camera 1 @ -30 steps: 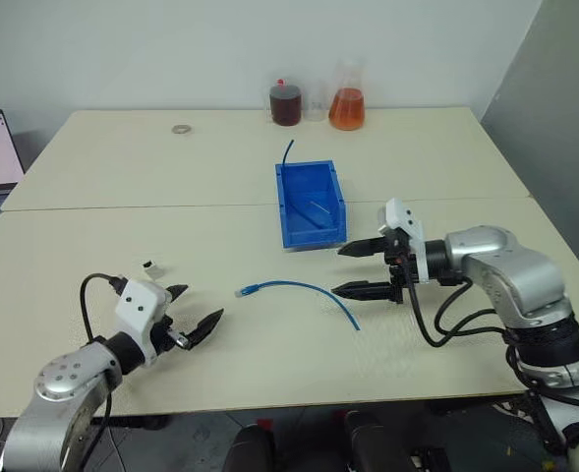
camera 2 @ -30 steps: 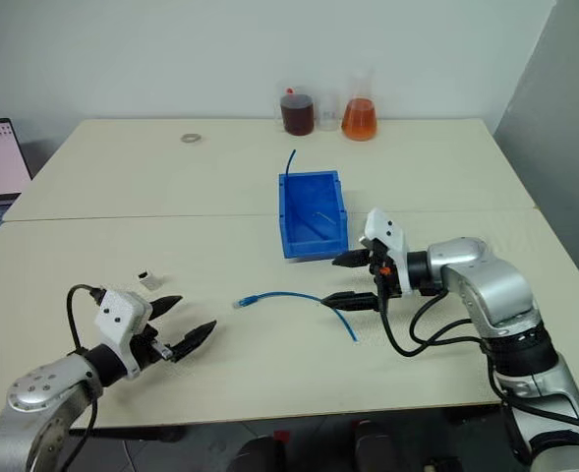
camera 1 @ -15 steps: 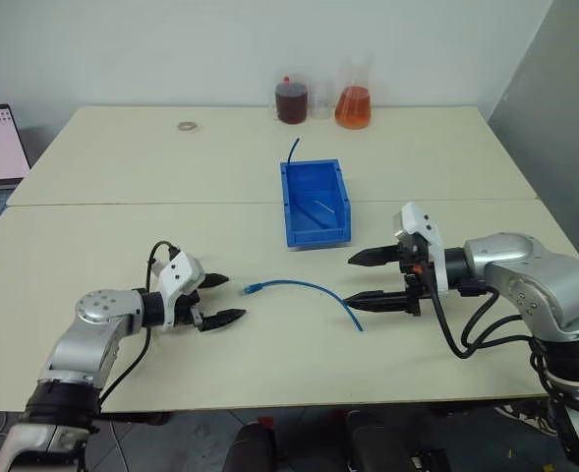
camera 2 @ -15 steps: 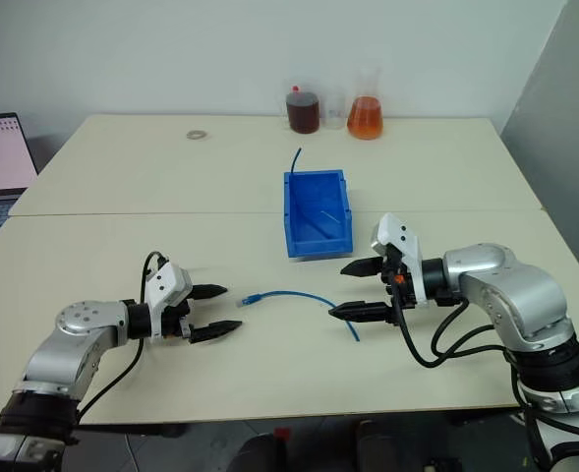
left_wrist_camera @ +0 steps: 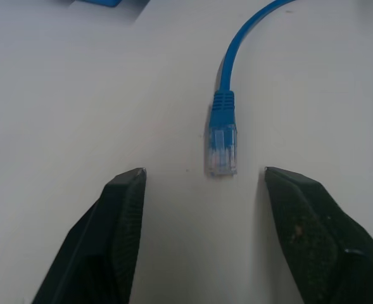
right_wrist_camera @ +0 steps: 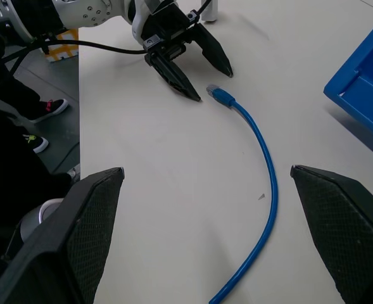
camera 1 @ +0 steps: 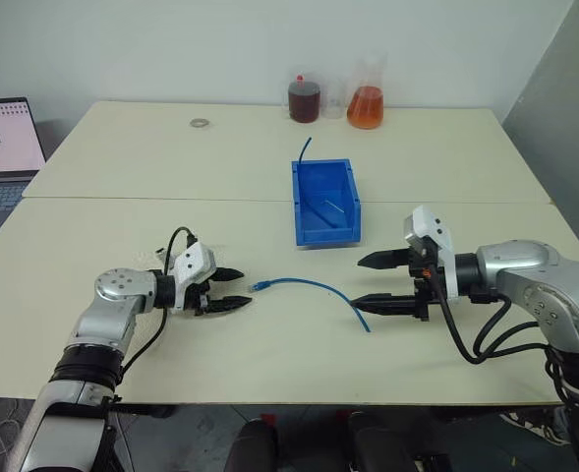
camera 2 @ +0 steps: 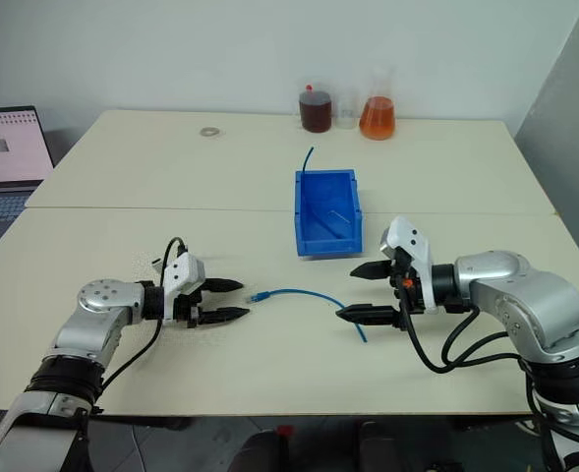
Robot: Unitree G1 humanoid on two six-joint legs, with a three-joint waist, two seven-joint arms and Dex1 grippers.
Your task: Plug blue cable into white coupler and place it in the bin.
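Note:
The blue cable (camera 1: pixel 309 284) lies curved on the table, its clear-blue plug (left_wrist_camera: pixel 221 149) pointing at my left gripper (camera 1: pixel 245 288). That gripper is open, low over the table, and the plug sits just ahead of the gap between its fingertips without touching them. My right gripper (camera 1: pixel 359 282) is open and hovers beside the cable's other end (camera 1: pixel 366 324), holding nothing. A tiny white block, probably the white coupler (camera 2: pixel 156 262), lies on the table behind my left wrist. The blue bin (camera 1: pixel 300 202) stands beyond the cable, near the table's middle.
Another thin blue cord (camera 1: pixel 305 149) sticks up from the bin's far wall. A dark bottle (camera 1: pixel 304 100) and an orange flask (camera 1: pixel 365 106) stand at the back edge. A small ring (camera 1: pixel 200 123) lies at the back left, and a laptop (camera 1: pixel 6 147) sits at the far left.
My left gripper swung in from the near left to the cable's plug, and its jaws stand narrower than before. The right gripper stayed open and hardly moved. The camera view shifted.

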